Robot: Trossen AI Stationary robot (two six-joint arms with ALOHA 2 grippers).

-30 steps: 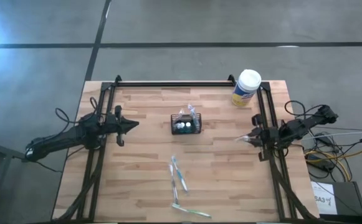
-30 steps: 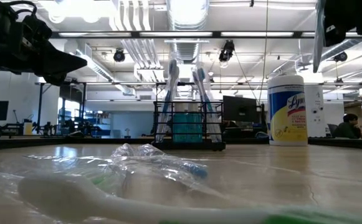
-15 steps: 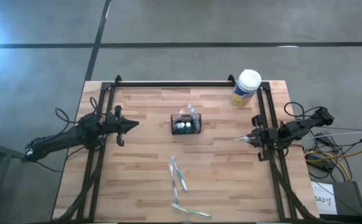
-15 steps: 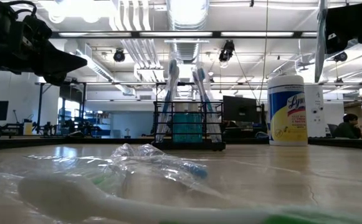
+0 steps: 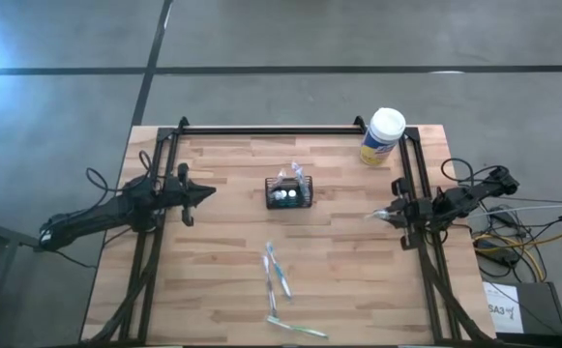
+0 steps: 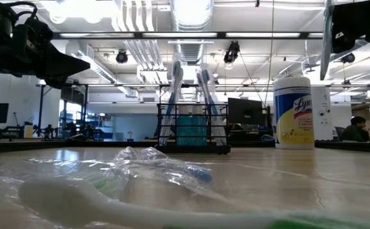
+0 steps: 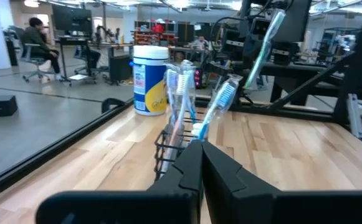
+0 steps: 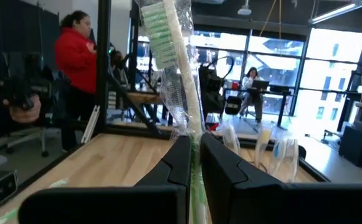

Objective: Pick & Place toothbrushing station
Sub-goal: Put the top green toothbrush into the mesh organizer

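The toothbrushing station [image 5: 289, 194], a small black wire caddy with several toothbrushes standing in it, rests on its base at the table's middle; it also shows in the low view [image 6: 192, 127] and the left wrist view [image 7: 176, 140]. My left gripper [image 5: 209, 192] is shut and empty, level, to the caddy's left [image 7: 200, 155]. My right gripper [image 5: 385, 215], near the right edge, is shut on a plastic-wrapped toothbrush [image 8: 171, 56] with green bristles. My right gripper pinches the wrapped toothbrush's handle [image 8: 190, 132] between its two fingers, wrapper and all. The fingers come level from the table's right side and lie across the brush. The brush stands nearly upright, lifted clear of the table, its bristle head [image 8: 156, 18] up.
A yellow canister with a white lid [image 5: 382, 135] stands at the far right corner. Two wrapped toothbrushes [image 5: 277, 271] and another [image 5: 296, 329] lie near the front edge, with crumpled wrapper [image 6: 159, 164]. Black frame rails [image 5: 271, 129] border the table. People show in the room beyond.
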